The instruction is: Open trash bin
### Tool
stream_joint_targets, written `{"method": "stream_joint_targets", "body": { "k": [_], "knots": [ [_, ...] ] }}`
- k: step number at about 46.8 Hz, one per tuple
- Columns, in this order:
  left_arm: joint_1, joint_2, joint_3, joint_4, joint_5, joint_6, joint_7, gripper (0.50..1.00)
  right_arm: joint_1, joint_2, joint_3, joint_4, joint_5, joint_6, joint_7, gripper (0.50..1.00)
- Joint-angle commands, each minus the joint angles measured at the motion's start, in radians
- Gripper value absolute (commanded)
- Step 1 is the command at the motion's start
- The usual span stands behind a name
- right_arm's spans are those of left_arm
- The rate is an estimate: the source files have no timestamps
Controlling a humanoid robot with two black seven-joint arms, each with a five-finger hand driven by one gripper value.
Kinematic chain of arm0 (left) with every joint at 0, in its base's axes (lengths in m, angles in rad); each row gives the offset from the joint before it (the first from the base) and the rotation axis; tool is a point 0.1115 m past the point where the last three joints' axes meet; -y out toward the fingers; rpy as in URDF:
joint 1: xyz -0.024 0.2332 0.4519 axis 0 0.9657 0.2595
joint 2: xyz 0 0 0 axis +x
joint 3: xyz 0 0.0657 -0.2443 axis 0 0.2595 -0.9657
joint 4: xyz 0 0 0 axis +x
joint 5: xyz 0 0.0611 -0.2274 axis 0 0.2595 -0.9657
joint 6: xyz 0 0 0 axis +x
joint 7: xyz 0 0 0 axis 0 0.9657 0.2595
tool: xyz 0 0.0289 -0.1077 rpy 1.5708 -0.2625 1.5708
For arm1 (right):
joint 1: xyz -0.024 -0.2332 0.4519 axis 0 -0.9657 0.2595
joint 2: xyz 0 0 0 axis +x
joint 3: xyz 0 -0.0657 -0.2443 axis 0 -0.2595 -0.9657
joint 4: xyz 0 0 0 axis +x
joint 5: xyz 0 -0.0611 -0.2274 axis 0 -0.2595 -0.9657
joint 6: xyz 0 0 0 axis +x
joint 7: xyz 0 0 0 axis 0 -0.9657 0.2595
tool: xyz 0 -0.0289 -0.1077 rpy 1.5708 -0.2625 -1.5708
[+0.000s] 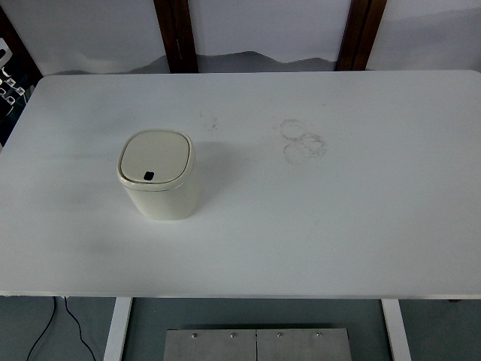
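A small cream trash bin (159,184) stands upright on the white table (338,218), left of centre. Its square lid (155,157) lies flat and closed, with a small black button near the lid's front edge. Neither of my arms or hands shows anywhere in the head view.
Faint ring-shaped stains (304,141) mark the tabletop right of centre. Two dark wooden posts (176,34) stand behind the table's far edge. A black cable (45,331) hangs below the near edge at the left, beside a white table leg (116,327).
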Motion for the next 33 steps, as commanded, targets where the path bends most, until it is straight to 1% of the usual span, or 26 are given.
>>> {"method": "stream_joint_targets", "body": {
  "k": [1,21,33],
  "knots": [
    [-0.001,0.000,-0.001,0.000,0.000,0.000,0.000,1.000,0.000,0.000,0.001,0.000,0.000,-0.001,0.000,0.995],
    [0.007,-0.002,0.002,0.000,0.009,0.002,0.000,1.000,0.000,0.000,0.001,0.000,0.000,0.000,0.000,0.995],
    [0.028,-0.002,0.001,0.000,0.009,-0.012,0.000,1.000,0.000,0.000,0.000,0.000,0.000,0.000,0.000,0.995]
  ]
}}
